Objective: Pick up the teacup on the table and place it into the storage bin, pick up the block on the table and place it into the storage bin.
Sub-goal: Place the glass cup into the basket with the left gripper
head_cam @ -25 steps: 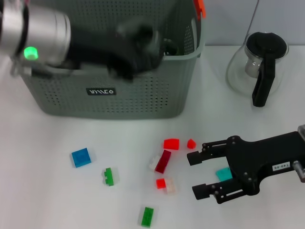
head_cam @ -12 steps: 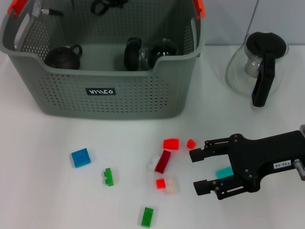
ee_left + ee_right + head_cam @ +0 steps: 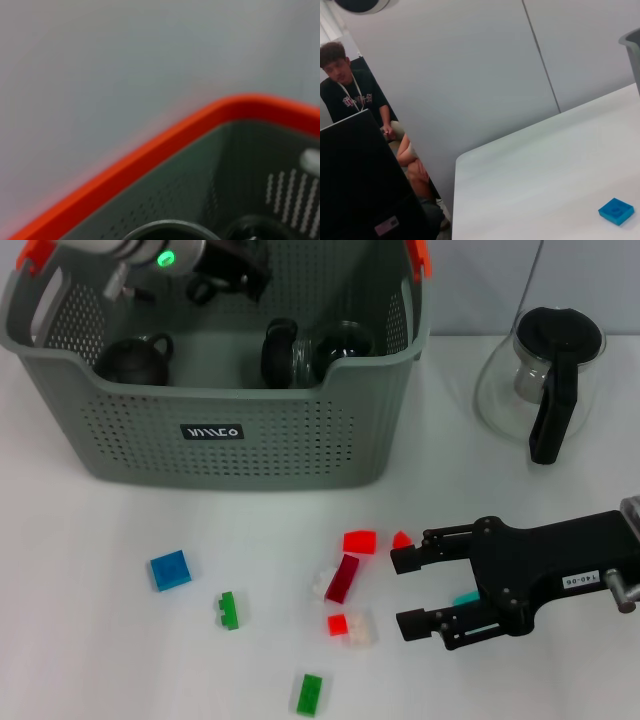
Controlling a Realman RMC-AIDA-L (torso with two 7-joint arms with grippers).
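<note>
Since half a second ago my right gripper (image 3: 400, 590) has slid left along the worktop (image 3: 90, 640), closer to the scattered blocks, and my left arm has come back into view at the far left corner of the storage bin (image 3: 230, 445). My right fingers (image 3: 425, 623) are spread wide and hold nothing; one sits just beside the small red block (image 3: 401, 538), the other low near the clear block (image 3: 358, 632). A cyan block (image 3: 466, 597) lies between the fingers, further back toward the palm and mostly covered by it. My left gripper (image 3: 215, 265) hangs over the bin's back edge; I cannot tell how its fingers stand. Inside the bin lie a dark teacup (image 3: 130, 358) on the left and a glass pot with a black lid on its side in the middle. A blue block (image 3: 170, 569), two green blocks (image 3: 230, 610) and several red ones (image 3: 343, 578) lie on the worktop in front of the bin. A glass carafe (image 3: 543, 375) stands to the right.
</note>
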